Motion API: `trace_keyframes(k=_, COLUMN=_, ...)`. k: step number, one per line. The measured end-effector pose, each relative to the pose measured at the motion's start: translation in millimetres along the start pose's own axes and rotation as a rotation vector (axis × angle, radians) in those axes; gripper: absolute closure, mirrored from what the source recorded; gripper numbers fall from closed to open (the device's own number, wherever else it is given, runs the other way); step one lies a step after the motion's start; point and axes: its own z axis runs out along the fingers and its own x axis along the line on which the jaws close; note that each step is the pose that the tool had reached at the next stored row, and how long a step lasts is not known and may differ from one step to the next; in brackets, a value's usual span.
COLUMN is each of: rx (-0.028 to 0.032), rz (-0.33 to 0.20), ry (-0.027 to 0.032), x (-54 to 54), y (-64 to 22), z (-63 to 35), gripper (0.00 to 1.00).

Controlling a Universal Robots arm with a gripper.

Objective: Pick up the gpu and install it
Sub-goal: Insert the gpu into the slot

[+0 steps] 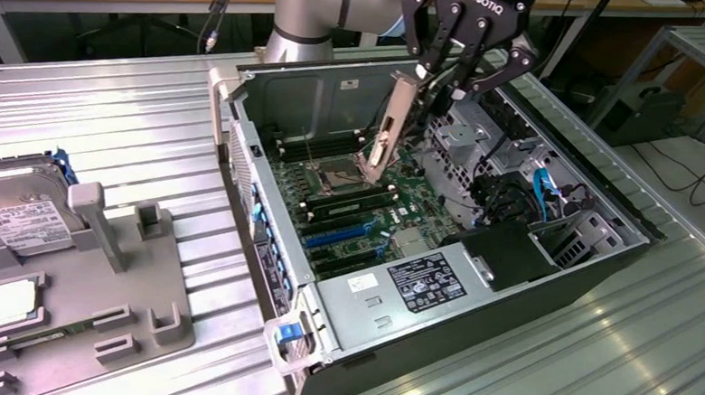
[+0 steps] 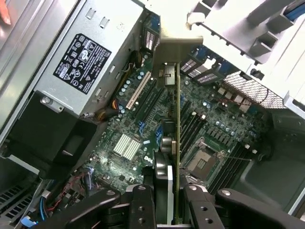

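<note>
**A:** The gpu (image 1: 392, 132), a thin black rectangular card with a silvery metal end bracket: where is it?

**B:** It is held upright inside the open grey metal computer case (image 1: 315, 91), which lies on its side on the ribbed metal surface (image 1: 127, 122). The card hangs over the green motherboard (image 1: 364, 212), with its lower end close to the square processor socket (image 1: 333, 177). The bracket is turned toward the exterior view's left.

**A:** Does the card touch the board?

**B:** That cannot be told. In the wrist view the gpu (image 2: 177, 143) appears edge-on as a narrow strip over the motherboard (image 2: 138, 119). It runs between the processor socket (image 2: 202, 162) and a small silver finned heat sink (image 2: 126, 145).

**A:** And the black fingers (image 1: 433, 48)?

**B:** They pinch the gpu by its upper edge. In the wrist view the fingers (image 2: 143, 205) stand one on each side of the card, pressed against it.

**A:** What else is shown?

**B:** A boxy silver power supply with a black label (image 1: 427, 283) fills the near end of the case, and blue cables (image 1: 544, 185) run beside the drive bays. On the exterior view's left, well apart from the case, a grey moulded holder (image 1: 140, 322) rests on the surface. It carries a silver hard drive with a white label (image 1: 14, 211) and a small square silver-topped processor chip (image 1: 9, 302).
</note>
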Motion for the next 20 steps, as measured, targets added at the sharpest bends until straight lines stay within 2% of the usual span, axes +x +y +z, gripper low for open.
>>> trace_keyframes(k=3, rx=0.0034, rz=0.070, ry=-0.0016, x=0.1, y=-0.1, z=1.6, gripper=0.72)
trace_keyframes(k=9, rx=0.0078, rz=0.159, ry=-0.0037, x=0.2, y=-0.2, z=5.3, gripper=0.72)
trace_keyframes(k=11, rx=0.0102, rz=0.205, ry=-0.0049, x=0.4, y=-0.2, z=7.3, gripper=0.72)
trace_keyframes(k=17, rx=0.0144, rz=0.289, ry=-0.0069, x=0.7, y=-0.4, z=13.9, gripper=0.72)
trace_keyframes(k=20, rx=0.0139, rz=0.309, ry=-0.0078, x=0.8, y=-0.4, z=16.1, gripper=0.72)
